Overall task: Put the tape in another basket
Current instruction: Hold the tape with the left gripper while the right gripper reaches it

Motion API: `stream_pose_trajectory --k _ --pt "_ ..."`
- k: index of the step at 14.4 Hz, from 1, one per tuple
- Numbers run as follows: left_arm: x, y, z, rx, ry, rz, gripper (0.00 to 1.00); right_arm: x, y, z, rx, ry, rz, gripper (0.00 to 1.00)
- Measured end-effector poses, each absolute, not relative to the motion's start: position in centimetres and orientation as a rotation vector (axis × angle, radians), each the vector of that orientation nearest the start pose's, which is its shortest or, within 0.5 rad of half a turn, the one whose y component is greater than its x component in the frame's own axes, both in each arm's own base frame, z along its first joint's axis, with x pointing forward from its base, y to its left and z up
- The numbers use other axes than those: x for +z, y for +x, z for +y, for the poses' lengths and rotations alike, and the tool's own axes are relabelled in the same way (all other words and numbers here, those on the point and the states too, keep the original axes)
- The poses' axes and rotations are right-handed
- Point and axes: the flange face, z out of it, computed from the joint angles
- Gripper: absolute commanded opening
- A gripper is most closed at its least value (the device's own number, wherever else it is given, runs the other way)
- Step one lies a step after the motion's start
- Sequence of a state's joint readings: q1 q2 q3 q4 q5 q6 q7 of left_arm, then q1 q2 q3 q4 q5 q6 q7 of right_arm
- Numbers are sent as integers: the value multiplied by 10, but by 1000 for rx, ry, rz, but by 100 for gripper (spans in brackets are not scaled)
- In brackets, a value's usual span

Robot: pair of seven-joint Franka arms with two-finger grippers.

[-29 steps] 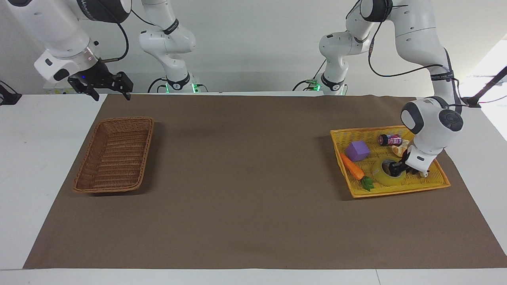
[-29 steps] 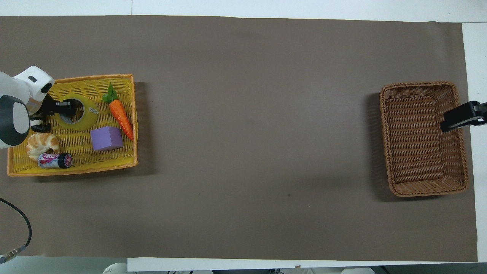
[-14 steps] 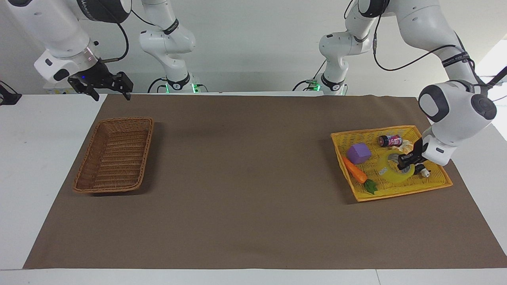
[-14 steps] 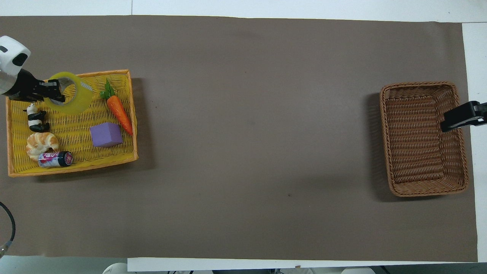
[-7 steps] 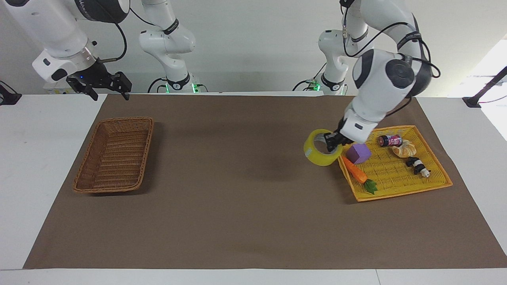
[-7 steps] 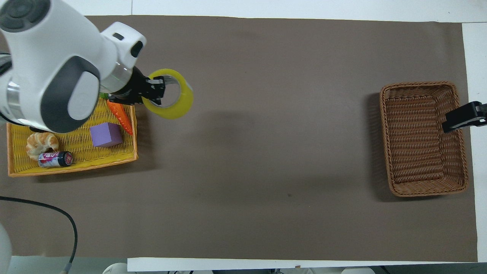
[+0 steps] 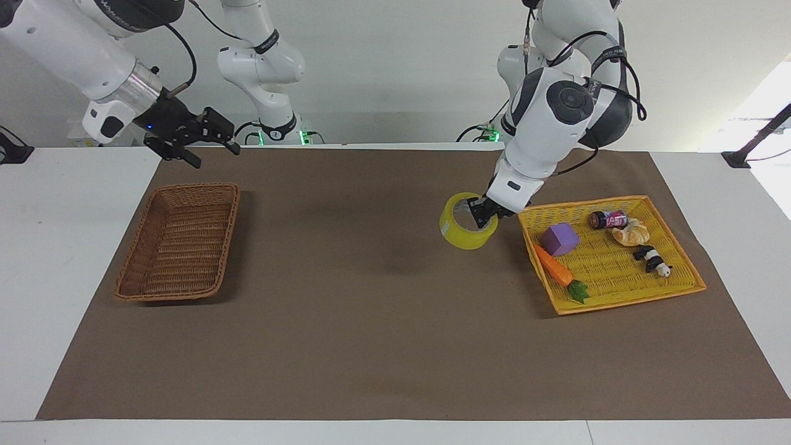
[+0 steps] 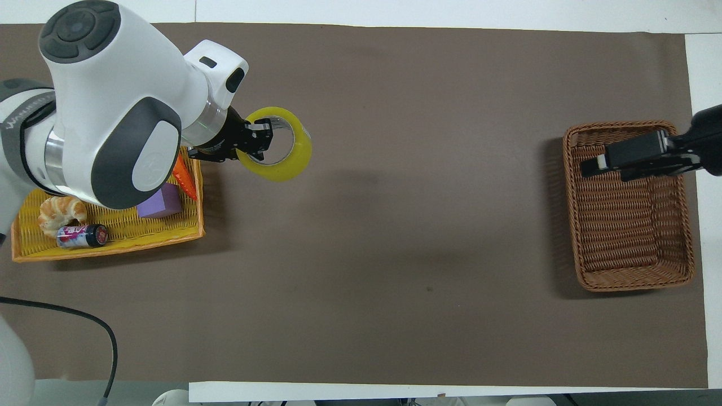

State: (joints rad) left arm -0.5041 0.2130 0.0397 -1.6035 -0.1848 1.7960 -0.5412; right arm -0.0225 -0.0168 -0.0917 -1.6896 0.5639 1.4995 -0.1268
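Left end effector (image 7: 484, 213) grips the tape (image 7: 468, 230) by its wall, one finger inside the ring, and holds it up over the bare brown mat just beside the yellow tray (image 7: 618, 299). So the tape is out of the tray, but it is not in the basket (image 7: 179, 242) yet. I think about half the job is left: carry it across and let go. The middle of the table (image 7: 395, 346) has lots of open room, with nothing in the way. The basket has raised sides, so the tape must go over its rim. Right end effector (image 7: 196, 137) hangs over the basket with its fingers apart, holding nothing.
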Motion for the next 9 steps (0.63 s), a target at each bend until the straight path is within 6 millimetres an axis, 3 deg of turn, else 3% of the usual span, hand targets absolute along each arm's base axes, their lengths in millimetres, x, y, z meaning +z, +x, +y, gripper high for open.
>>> stream_pose_trajectory --k 5,9 --pt "506 553 -298 143 -3287 -199 5 509 560 63 127 -2130 175 99" --pt "507 550 -304 170 -3315 -204 5 470 567 134 124 -1985 270 99"
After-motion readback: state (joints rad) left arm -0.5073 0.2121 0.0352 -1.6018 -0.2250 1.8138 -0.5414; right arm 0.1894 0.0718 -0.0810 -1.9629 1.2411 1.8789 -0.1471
